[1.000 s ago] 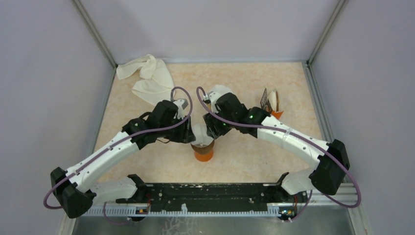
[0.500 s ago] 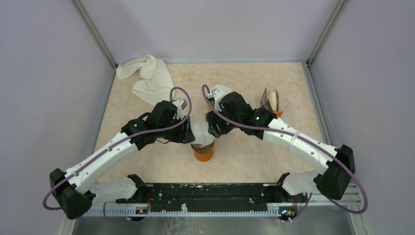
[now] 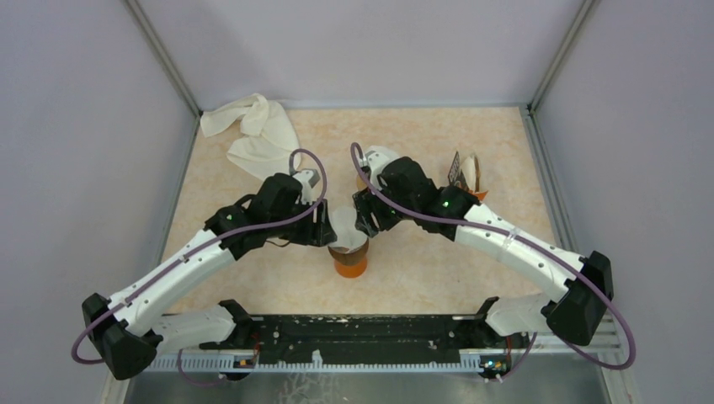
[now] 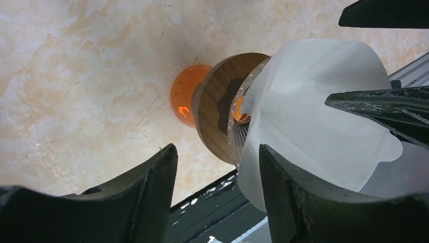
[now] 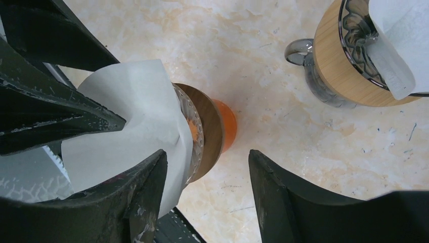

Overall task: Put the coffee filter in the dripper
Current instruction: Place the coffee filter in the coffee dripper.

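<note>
- Fingers (image 4: 152, 197) of the left gripper (image 4: 217, 152) stand well apart with nothing pinched between them; the gap frames the dripper, and one finger sits just beside the paper's lower edge, though contact cannot be told
- Right gripper (image 5: 207, 154) likewise has its jaws parted and holds nothing; one finger lies at the paper's edge, the other over bare table
- Coffee filter (image 4: 313, 111) sits inside the dripper (image 4: 237, 129), its white rim flaring out past the ribbed glass, wavy and uneven rather than smoothed to the wall
- The dripper rests by its wooden collar (image 4: 212, 111) on the orange cup (image 4: 182, 96), near the middle of the table (image 3: 421, 269), between the two wrists
- Judgement: the placing looks essentially done, since the paper is in the cone and neither gripper grips it; what seems left is perhaps seating it more snugly, then backing both arms off without dragging it out
- Off to the right is a second dripper (image 5: 344, 66) with its own paper, and a cloth (image 3: 253, 130) lies at the far left corner; neither is involved
</note>
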